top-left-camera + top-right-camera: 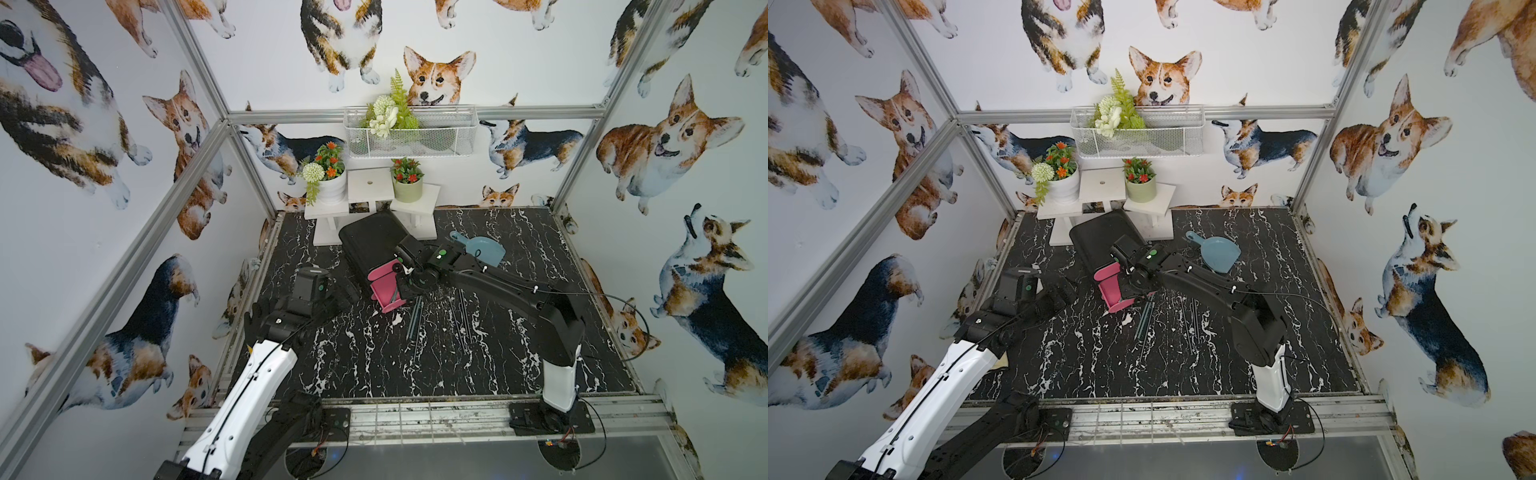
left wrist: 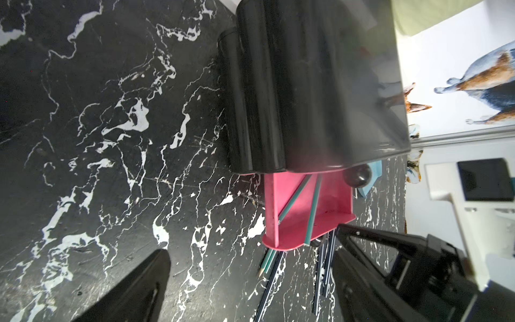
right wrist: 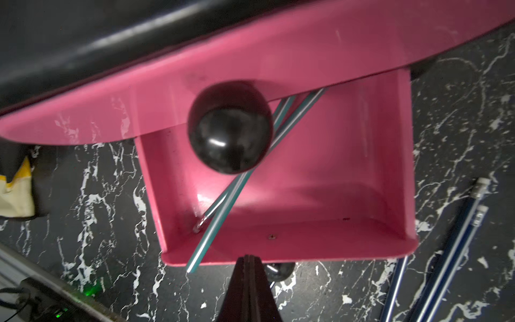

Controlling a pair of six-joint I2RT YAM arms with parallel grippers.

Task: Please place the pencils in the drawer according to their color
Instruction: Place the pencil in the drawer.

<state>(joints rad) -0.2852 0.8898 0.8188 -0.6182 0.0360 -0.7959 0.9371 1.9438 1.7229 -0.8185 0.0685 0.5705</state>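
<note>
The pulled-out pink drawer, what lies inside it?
Inside the pulled-out pink plastic drawer, two thin teal-green pencils lie slanted, one poking over its front wall. Their far ends are hidden behind the round black knob and the pink drawer front above.

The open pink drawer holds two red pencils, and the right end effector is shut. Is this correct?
Only the colour is wrong: the two pencils in the open pink drawer are teal-green, as the right wrist view shows. The right end effector is shut.
</note>
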